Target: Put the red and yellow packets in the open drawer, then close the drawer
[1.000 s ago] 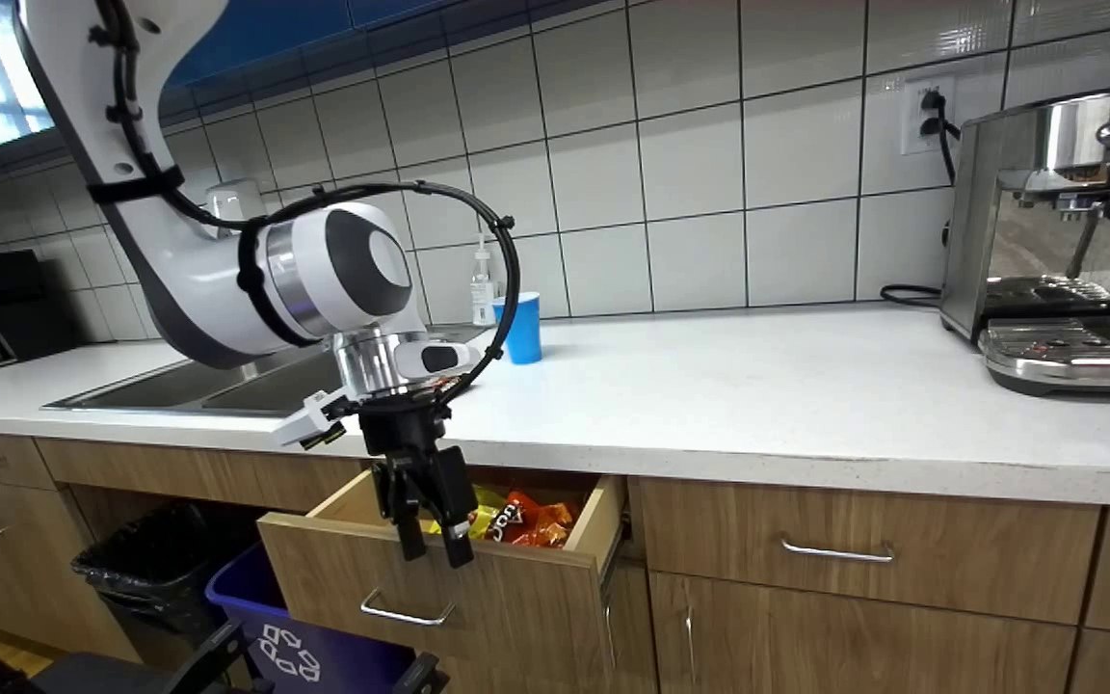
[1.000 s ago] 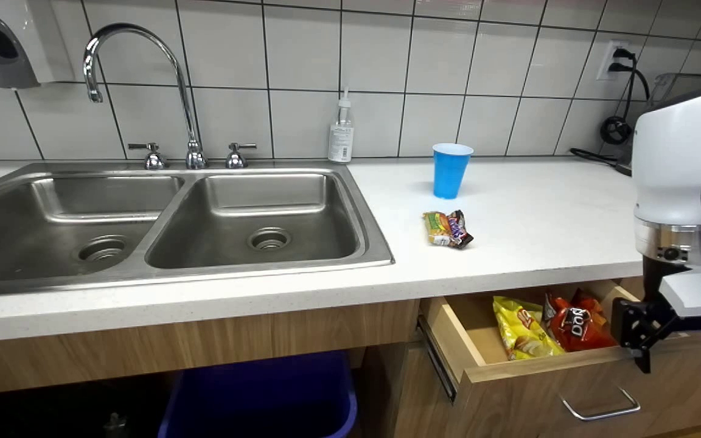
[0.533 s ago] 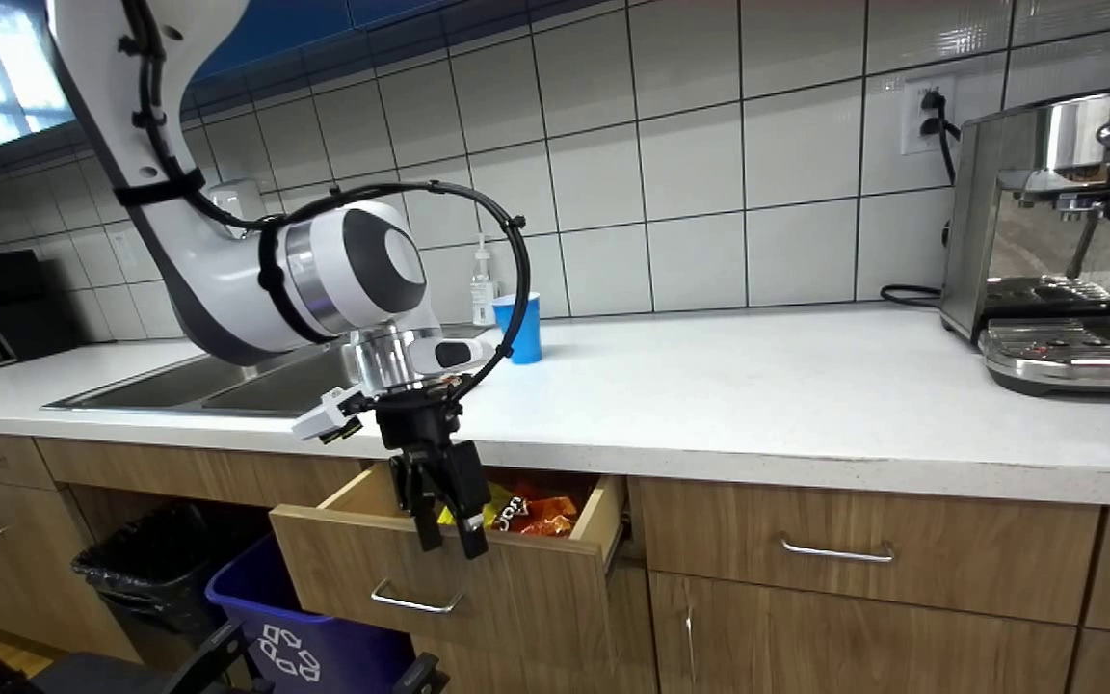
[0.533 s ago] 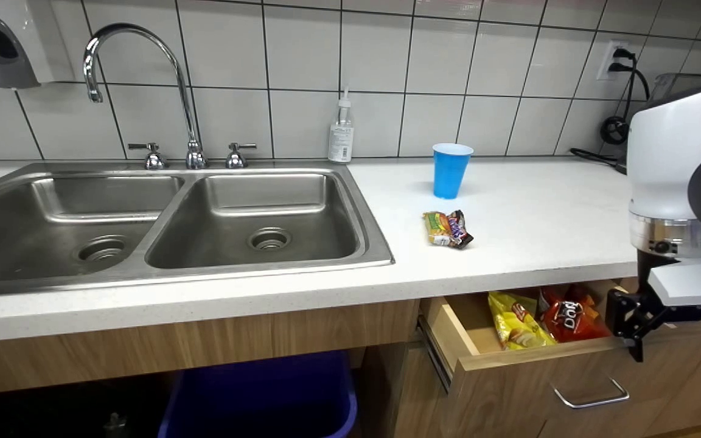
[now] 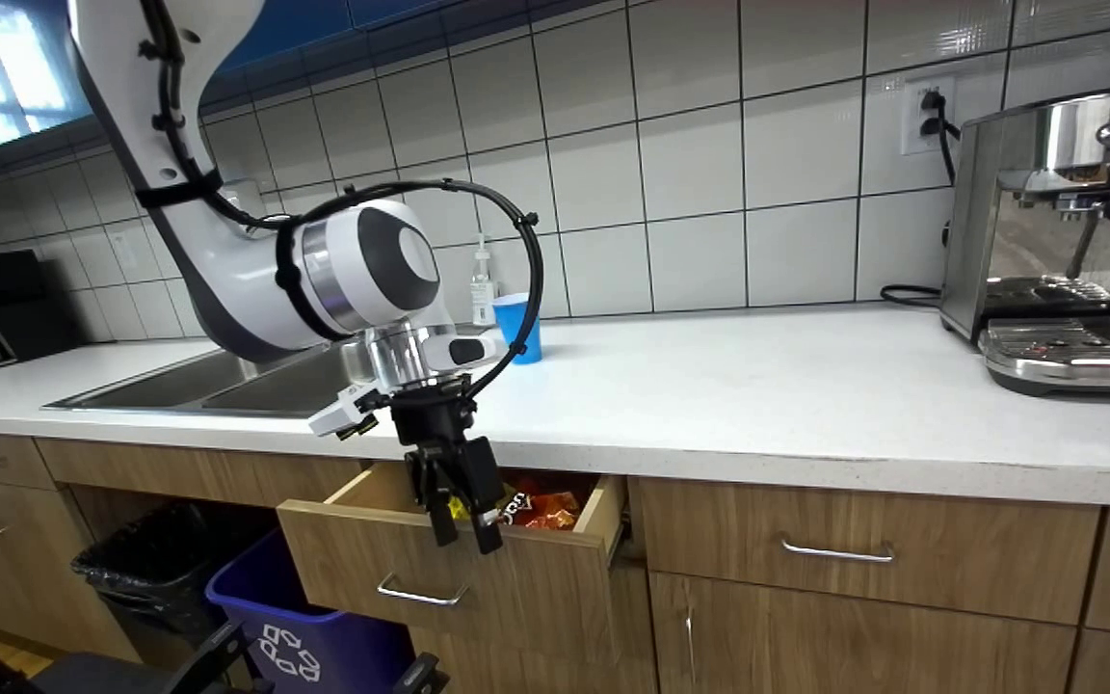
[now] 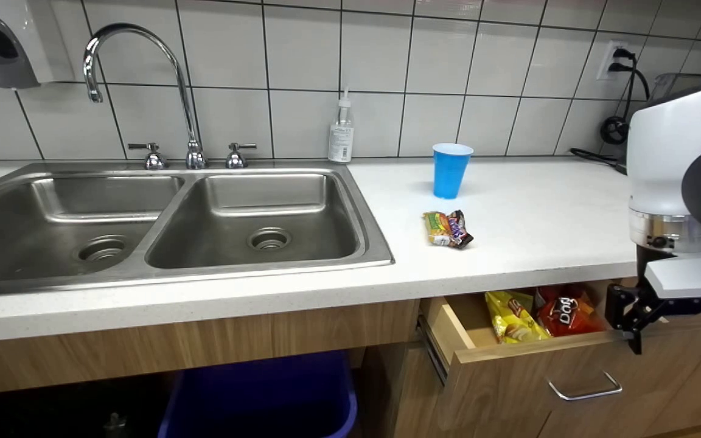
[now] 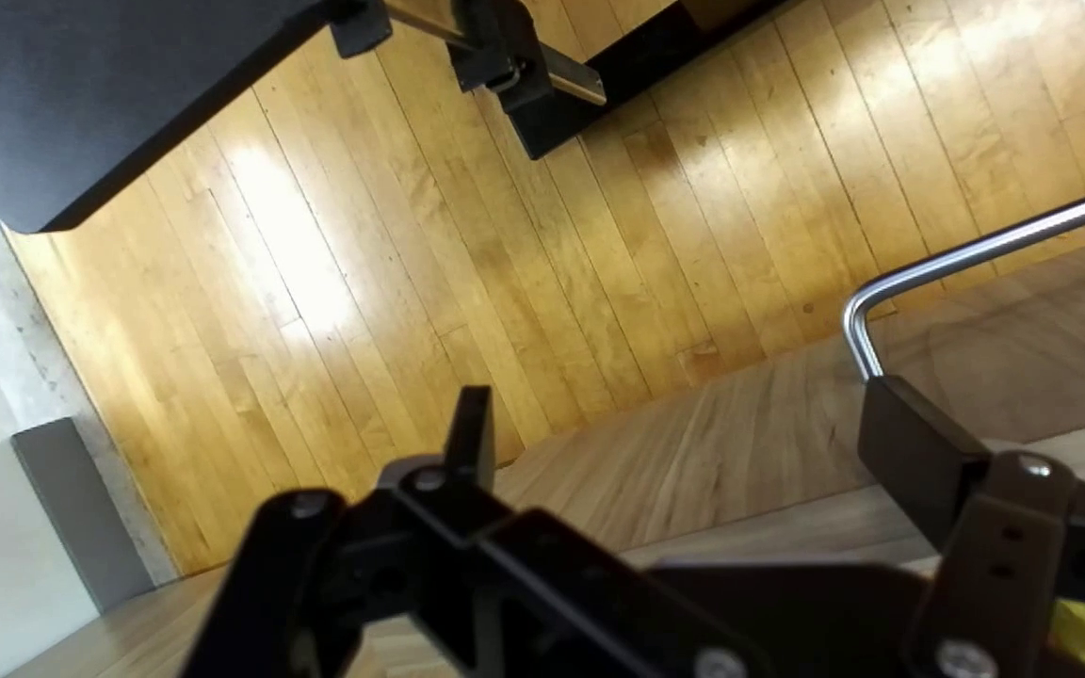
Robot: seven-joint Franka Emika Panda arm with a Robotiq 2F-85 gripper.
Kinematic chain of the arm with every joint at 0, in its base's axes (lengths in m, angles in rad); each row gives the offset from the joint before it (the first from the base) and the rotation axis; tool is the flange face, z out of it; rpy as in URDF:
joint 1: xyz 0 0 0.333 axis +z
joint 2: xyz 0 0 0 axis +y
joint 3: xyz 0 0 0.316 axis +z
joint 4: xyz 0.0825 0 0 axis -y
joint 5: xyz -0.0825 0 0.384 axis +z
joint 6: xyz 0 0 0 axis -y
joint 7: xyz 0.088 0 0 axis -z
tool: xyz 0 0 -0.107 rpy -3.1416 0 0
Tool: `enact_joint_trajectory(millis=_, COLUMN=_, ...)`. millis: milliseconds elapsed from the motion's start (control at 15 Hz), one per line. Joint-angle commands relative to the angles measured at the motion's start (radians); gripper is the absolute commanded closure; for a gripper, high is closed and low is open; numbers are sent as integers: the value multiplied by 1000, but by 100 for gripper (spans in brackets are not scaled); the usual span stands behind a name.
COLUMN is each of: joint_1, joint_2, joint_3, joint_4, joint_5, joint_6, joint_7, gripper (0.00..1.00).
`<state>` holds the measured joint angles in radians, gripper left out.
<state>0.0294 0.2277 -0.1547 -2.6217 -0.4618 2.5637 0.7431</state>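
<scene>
1. Inside the part-open drawer [image 6: 502, 380], close together, lie the yellow packet [image 6: 513, 321] and the red packet [image 6: 568, 316], both glossy and crinkled, the red one with white lettering.
2. Wood grain covers the drawer's front; its sides are pale.
3. By that front, the gripper [image 6: 678, 348] hangs with jaws apart.
4. Above, on the counter [image 6: 527, 243], sit sweets [image 6: 448, 230] and a blue cup [image 6: 449, 173].

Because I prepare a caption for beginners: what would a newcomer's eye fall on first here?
Probably the white robot arm, whose fingers hang apart by the open drawer. Next come the yellow chip bag and red Doritos bag inside that drawer, then the blue cup on the white countertop.
</scene>
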Motion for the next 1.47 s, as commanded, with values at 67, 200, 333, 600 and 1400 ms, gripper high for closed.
enact_joint_trajectory(millis=67, joint_1=10, joint_2=51, joint_3=-33, joint_4=75, joint_5=0, joint_6=-1, joint_7=18, gripper=0)
enact_joint_trajectory(millis=200, joint_1=9, joint_2=62, joint_3=-39, joint_4=90, joint_5=5, joint_6=-4, joint_7=11, gripper=0)
enact_joint_trajectory(millis=333, joint_1=8, joint_2=73, joint_3=-42, joint_4=105, joint_5=13, joint_6=-6, joint_7=3, gripper=0)
enact_joint_trajectory(millis=600, joint_1=8, joint_2=95, joint_3=-40, joint_4=137, joint_5=29, joint_6=-10, joint_7=-8, gripper=0)
enact_joint_trajectory(millis=1400, joint_1=14, joint_2=182, joint_3=-43, joint_4=262, joint_5=88, joint_6=-50, joint_7=-25, gripper=0)
